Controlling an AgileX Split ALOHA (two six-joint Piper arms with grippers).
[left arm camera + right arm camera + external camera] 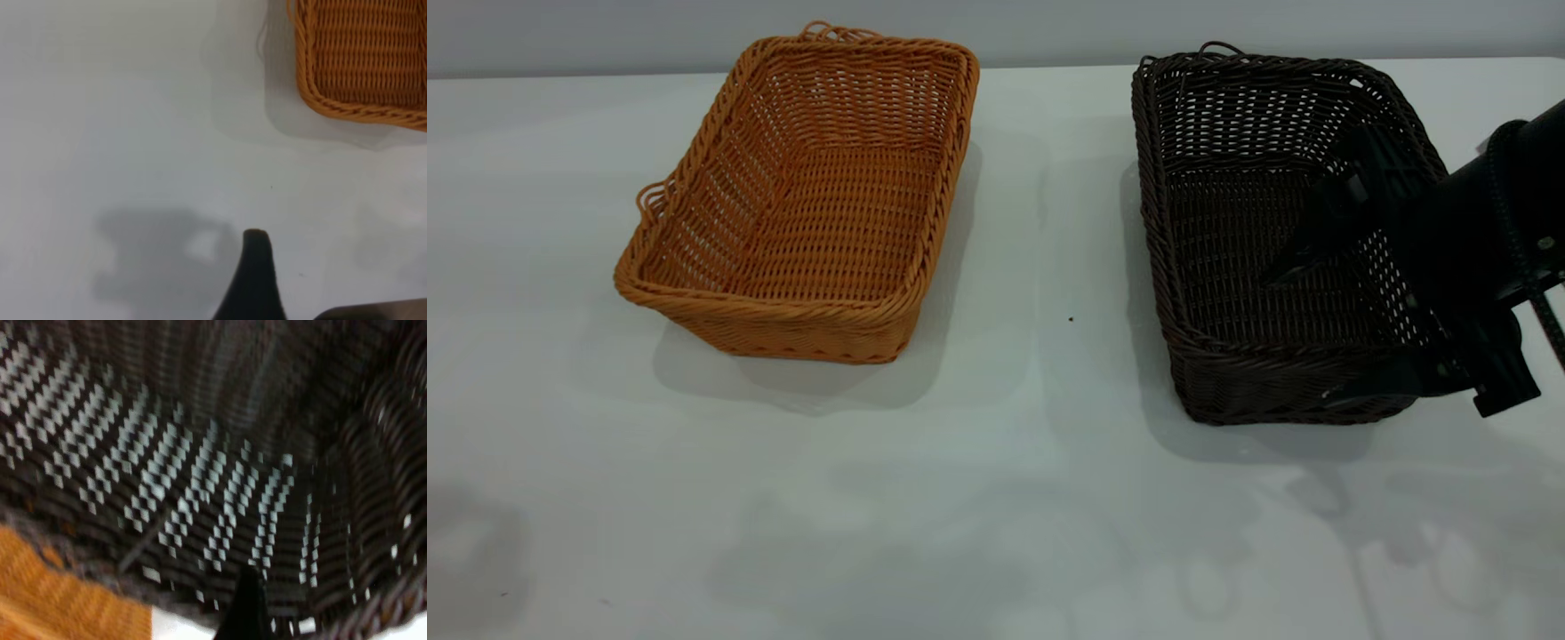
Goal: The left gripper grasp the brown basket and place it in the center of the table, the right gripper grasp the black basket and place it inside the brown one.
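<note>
The brown basket [805,200] was sat toward the far left of the desk [996,498], the black basket [1280,240] toward the far right, well apart. The right claw [1316,267] was parked over the black basket's right wall, one finger inside; it was spread open, not pinching. The left claw [257,280] was seen only by wrist camera, grip unclear. Both baskets looked light, stiff and grippy, probably best pinched at the braided rim.
</note>
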